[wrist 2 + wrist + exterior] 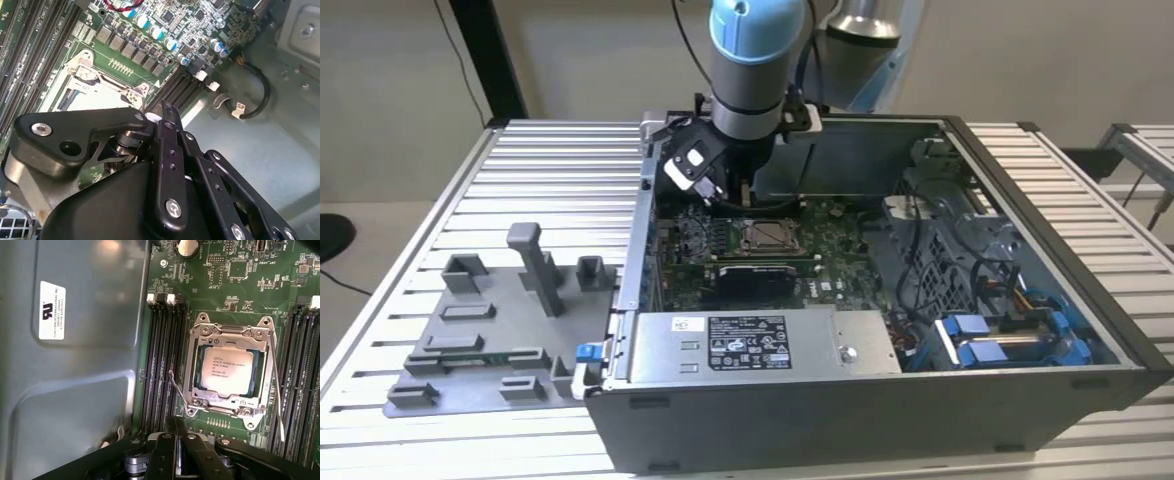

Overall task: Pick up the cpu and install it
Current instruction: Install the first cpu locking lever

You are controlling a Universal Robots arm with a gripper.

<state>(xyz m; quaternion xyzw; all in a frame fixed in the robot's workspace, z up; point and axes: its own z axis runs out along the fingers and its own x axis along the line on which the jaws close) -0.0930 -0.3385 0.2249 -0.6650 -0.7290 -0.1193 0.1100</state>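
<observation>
Looking into the open grey metal computer case [1067, 330], we find the small square silver-topped cpu [227, 371] seated in its metal-framed socket [192, 385] (on the green board [240, 285]). Our black claw [177, 440] hovers just beside it, fingers pressed together on nothing.

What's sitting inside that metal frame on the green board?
The cpu, a pale silver square chip, lies flat inside the socket frame on the green board. What lies beneath the chip is covered.
</observation>
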